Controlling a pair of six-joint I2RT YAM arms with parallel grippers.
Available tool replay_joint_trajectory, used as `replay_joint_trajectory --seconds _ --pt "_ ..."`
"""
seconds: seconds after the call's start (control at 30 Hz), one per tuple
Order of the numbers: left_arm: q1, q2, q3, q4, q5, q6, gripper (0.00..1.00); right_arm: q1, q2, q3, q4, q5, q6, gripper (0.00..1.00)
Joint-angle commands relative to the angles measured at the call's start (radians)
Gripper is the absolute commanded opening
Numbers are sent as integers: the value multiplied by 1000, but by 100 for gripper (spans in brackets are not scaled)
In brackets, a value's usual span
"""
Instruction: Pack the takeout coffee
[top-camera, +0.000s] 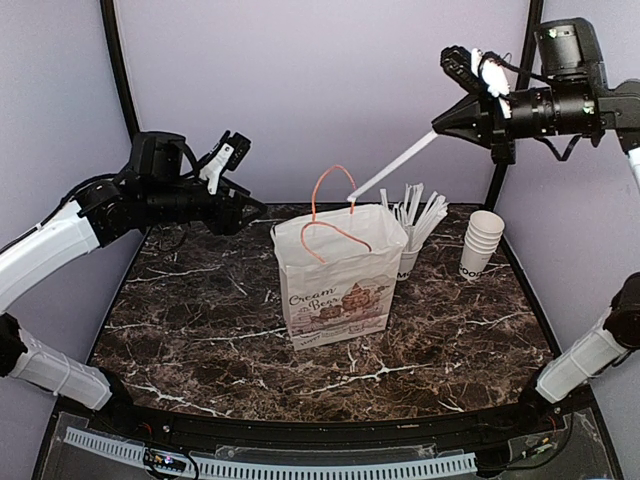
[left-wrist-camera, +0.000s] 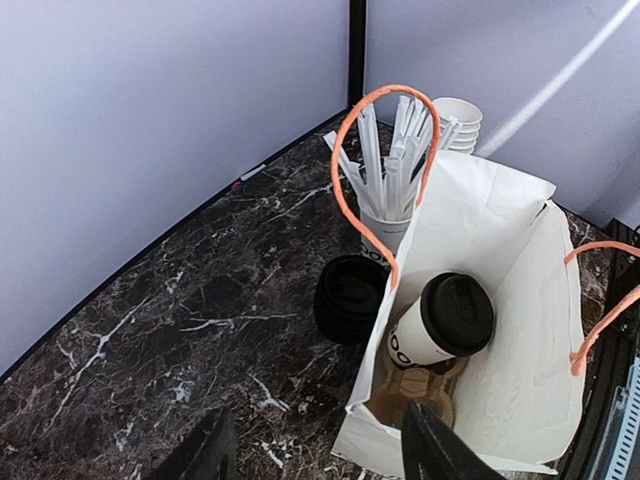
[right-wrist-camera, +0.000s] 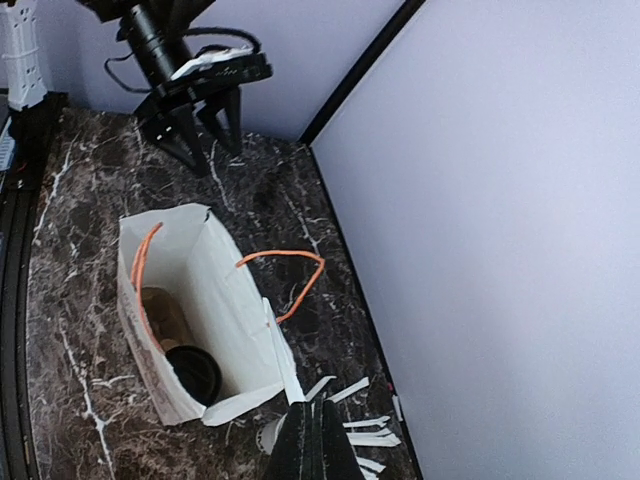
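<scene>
Holding a white stick (top-camera: 392, 165) pinched in my closed right tool (top-camera: 438, 130) above the paper bag (top-camera: 335, 275), I see my left tool (left-wrist-camera: 315, 435) hang partly open and empty; the takeout coffee (left-wrist-camera: 440, 320) leans inside the bag on the table (top-camera: 180, 320).

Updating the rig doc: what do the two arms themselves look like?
Left arm and right arm: white rounded links, black joints and wrists, loose black cables. Black tapered fingers; a white piece on each wrist.

takeout coffee (left-wrist-camera: 440, 325) base hidden by bag (left-wrist-camera: 500, 230) wall, straw (top-camera: 395, 163) end hidden inside right pincer (top-camera: 438, 128)
</scene>
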Motion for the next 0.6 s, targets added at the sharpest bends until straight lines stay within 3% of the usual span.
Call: replay_joint_trajectory --seconds 0.0,0.17,0.27,0.33,0.43,0.5,0.57 --pt "5 -74 -5 -32 -102 8 58 111 21 -24 -104 70 -14 0" --pt "5 -116 -59 -23 -141 3 58 222 59 -58 -150 150 -11 0" --pt "5 -125 -84 -10 -139 -1 58 279 96 -109 -65 190 13 0" --pt "7 -127 -102 5 -137 -1 59 304 178 -44 -43 176 17 1" --pt "8 -124 -116 18 -136 3 59 305 292 99 -34 136 30 66" --pt "9 -130 -124 22 -137 0 59 281 310 143 21 165 28 91" --pt "10 -149 -140 37 -135 -4 59 192 270 106 119 140 55 98"
